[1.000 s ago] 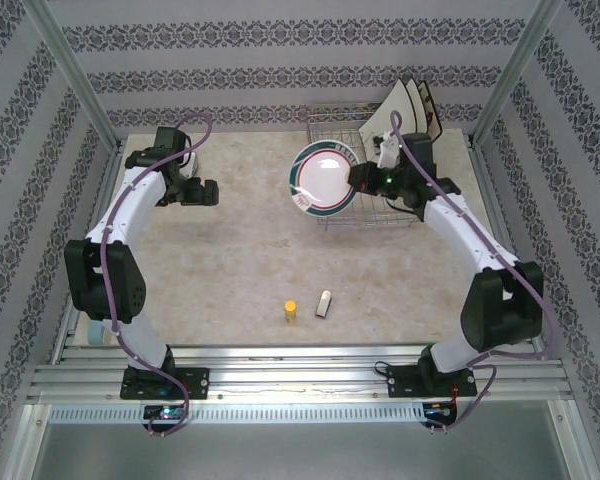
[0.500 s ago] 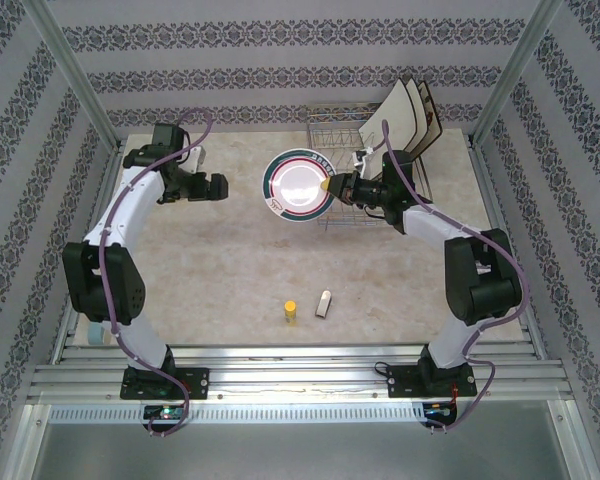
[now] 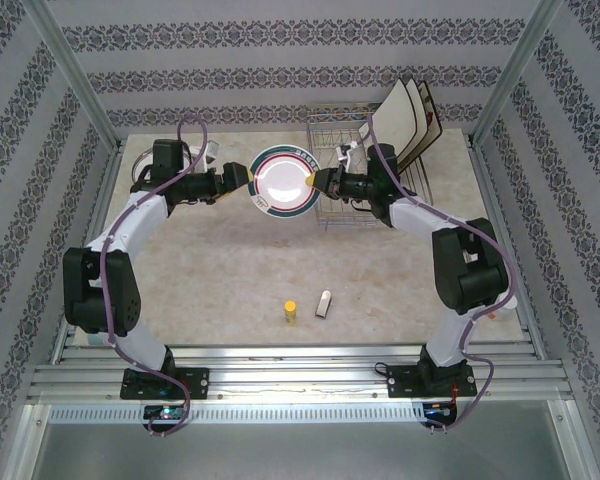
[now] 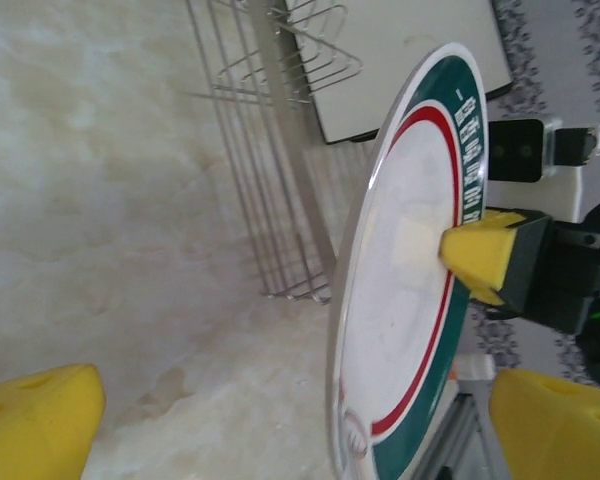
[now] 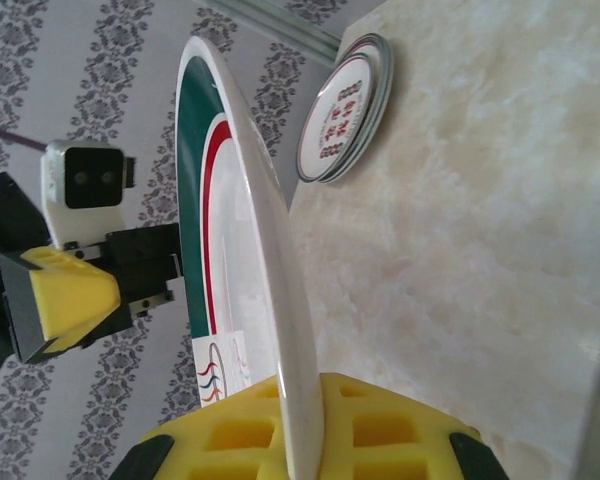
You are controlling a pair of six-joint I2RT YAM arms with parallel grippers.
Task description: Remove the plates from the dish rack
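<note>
Plate in hand: round white plate with teal and red rim rings (image 3: pixel 283 181), nearly flat in the air between the arms, just left of the rack.
Right gripper (image 3: pixel 318 181): clamped on the plate's right rim.
Left gripper (image 3: pixel 242 181): jaws wide apart, straddling the opposite rim, not gripping.
Done: a small stack of round ringed plates (image 5: pixel 345 108) lies at the far left of the marbled table (image 3: pixel 220 260).
Left: large square cream plates (image 3: pixel 400 118) stand in the silver wire dish rack (image 3: pixel 338 132); the held plate looks due for a handover.
Around: small yellow cylinder (image 3: pixel 291 311) and pale little block (image 3: pixel 323 303) near the front, out of the way.
</note>
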